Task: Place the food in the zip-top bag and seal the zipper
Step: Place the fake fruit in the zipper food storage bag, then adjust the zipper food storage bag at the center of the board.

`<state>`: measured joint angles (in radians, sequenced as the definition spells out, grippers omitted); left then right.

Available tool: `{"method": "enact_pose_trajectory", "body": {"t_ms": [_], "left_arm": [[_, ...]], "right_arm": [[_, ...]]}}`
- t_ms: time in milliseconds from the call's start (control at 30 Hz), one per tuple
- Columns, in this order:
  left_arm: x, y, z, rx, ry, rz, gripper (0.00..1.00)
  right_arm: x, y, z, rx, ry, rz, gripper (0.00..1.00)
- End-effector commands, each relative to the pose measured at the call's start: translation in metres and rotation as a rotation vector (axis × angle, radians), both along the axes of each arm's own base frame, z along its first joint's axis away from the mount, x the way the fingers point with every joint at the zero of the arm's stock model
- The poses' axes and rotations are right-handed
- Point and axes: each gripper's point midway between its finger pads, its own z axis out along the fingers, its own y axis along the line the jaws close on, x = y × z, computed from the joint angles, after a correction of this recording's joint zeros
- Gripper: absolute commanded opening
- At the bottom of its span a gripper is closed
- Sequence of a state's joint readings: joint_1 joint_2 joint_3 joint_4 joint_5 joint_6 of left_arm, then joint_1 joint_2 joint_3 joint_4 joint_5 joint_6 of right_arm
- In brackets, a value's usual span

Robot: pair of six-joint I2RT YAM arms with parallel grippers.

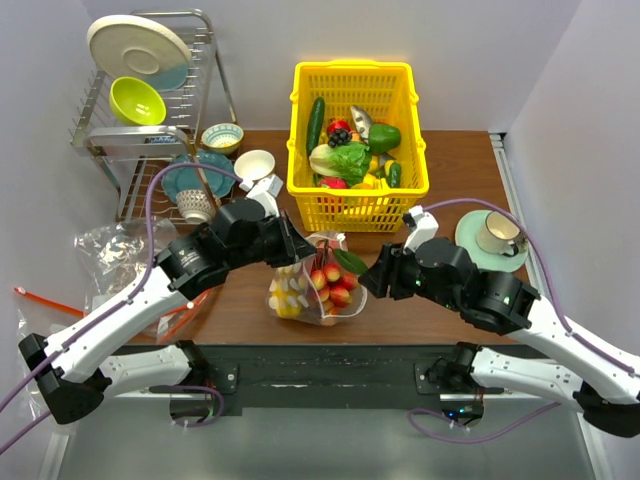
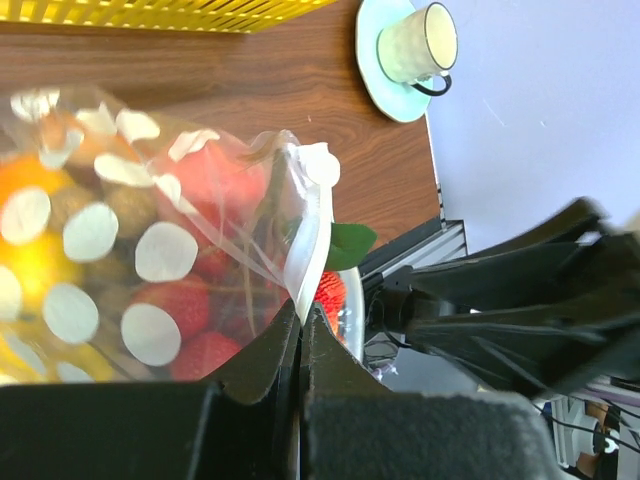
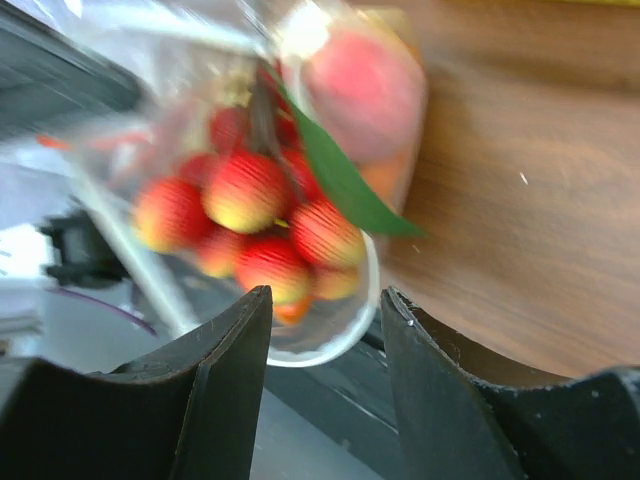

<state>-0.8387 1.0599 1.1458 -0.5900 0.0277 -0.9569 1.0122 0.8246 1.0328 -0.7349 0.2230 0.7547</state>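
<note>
The left gripper [image 2: 300,322] is pressed together on the whitish zipper [image 2: 308,225], pinching one end of the strip. From that pinch the dotted zip-top bag [image 2: 110,250] hangs slack, in the air above the middle of the surface's near part, just in front of the yellow basket [image 1: 300,112].

The right gripper [image 3: 325,315] has its fingers apart. The bag's rounded end sits just ahead of them and they clamp nothing. Inside the bag are the berry cluster [image 3: 250,190] and a pink peach [image 3: 365,90], with yellow fruit deeper in.

The mouth looks unsealed to me. A green leaf [image 3: 340,180] seems to reach out across the opening, and if it lies on the zipper when that is pressed, the strip would likely not mate. A right-hand pinch landing on berries rather than plastic could push food back out. The cup [image 1: 497,232] by the right edge stands well apart.
</note>
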Motion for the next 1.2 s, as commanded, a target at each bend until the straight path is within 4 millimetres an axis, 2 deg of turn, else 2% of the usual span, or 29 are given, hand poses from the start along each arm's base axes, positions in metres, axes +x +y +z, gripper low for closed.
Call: {"method": "enact_pose_trajectory", "body": {"t_ms": [0, 167, 267, 300, 367, 433, 500, 533, 567, 600, 633, 667, 733, 767, 800, 833, 933, 967, 1000, 1067, 1100, 1167], "left_arm": [[0.006, -0.002, 0.053, -0.102, -0.118, 0.004, 0.00], [0.006, -0.001, 0.056, -0.106, -0.125, 0.005, 0.00], [0.005, 0.001, 0.057, -0.107, -0.124, 0.005, 0.00], [0.004, 0.001, 0.058, -0.107, -0.127, 0.004, 0.00], [0.003, 0.003, 0.055, -0.101, -0.124, 0.006, 0.00], [0.002, 0.004, 0.050, -0.092, -0.120, 0.007, 0.00], [0.001, 0.006, 0.048, -0.088, -0.120, 0.005, 0.00], [0.001, 0.006, 0.045, -0.082, -0.115, 0.003, 0.00], [0.000, 0.006, 0.043, -0.076, -0.113, 0.002, 0.00], [0.001, 0.007, 0.039, -0.064, -0.113, 0.000, 0.00], [-0.001, 0.009, 0.031, -0.044, -0.099, -0.002, 0.00], [0.000, 0.009, 0.026, -0.032, -0.091, -0.002, 0.00], [-0.002, 0.010, 0.014, -0.008, -0.072, -0.005, 0.00], [-0.003, 0.010, 0.012, -0.007, -0.068, -0.006, 0.00], [-0.003, 0.011, 0.002, 0.006, -0.056, -0.003, 0.00], [-0.001, 0.012, 0.001, 0.003, -0.061, 0.003, 0.00], [0.001, 0.015, -0.001, 0.024, -0.070, 0.009, 0.00], [0.005, 0.018, 0.002, 0.036, -0.082, 0.030, 0.00], [0.009, 0.021, 0.017, 0.036, -0.115, 0.041, 0.00], [0.010, 0.025, 0.022, 0.065, -0.120, 0.050, 0.00], [0.012, 0.027, 0.031, 0.065, -0.141, 0.061, 0.00], [0.013, 0.027, 0.031, 0.066, -0.146, 0.060, 0.00]], "right_arm": [[-0.010, -0.007, -0.043, -0.060, 0.051, 0.029, 0.51], [-0.002, -0.006, -0.075, -0.129, 0.074, 0.005, 0.46], [0.003, -0.009, -0.086, -0.188, 0.083, -0.022, 0.34], [0.004, -0.008, -0.085, -0.186, 0.078, -0.023, 0.28], [0.006, -0.005, -0.080, -0.173, 0.063, -0.017, 0.24], [0.008, -0.001, -0.072, -0.157, 0.042, -0.008, 0.11], [0.014, 0.002, -0.058, -0.148, 0.009, -0.008, 0.00], [0.017, 0.004, -0.051, -0.149, -0.007, -0.008, 0.00], [0.024, 0.006, -0.024, -0.133, -0.062, -0.012, 0.00], [0.028, 0.007, -0.018, -0.165, -0.070, -0.010, 0.00], [0.032, 0.009, -0.003, -0.169, -0.093, -0.006, 0.00], [0.038, 0.012, 0.038, -0.138, -0.163, -0.001, 0.00], [0.042, 0.014, 0.059, -0.159, -0.185, 0.007, 0.00], [0.043, 0.013, 0.085, -0.128, -0.228, 0.008, 0.00], [0.042, 0.016, 0.091, -0.114, -0.234, 0.021, 0.00], [0.041, 0.015, 0.096, -0.097, -0.244, 0.020, 0.00], [0.046, 0.014, 0.066, -0.109, -0.233, -0.012, 0.00], [0.047, 0.012, 0.041, -0.155, -0.192, -0.030, 0.00], [0.048, 0.010, 0.033, -0.176, -0.177, -0.044, 0.00], [0.046, 0.009, 0.024, -0.207, -0.151, -0.034, 0.00], [0.045, 0.008, 0.023, -0.210, -0.148, -0.036, 0.00], [0.045, 0.006, 0.026, -0.181, -0.164, -0.049, 0.00]]}}
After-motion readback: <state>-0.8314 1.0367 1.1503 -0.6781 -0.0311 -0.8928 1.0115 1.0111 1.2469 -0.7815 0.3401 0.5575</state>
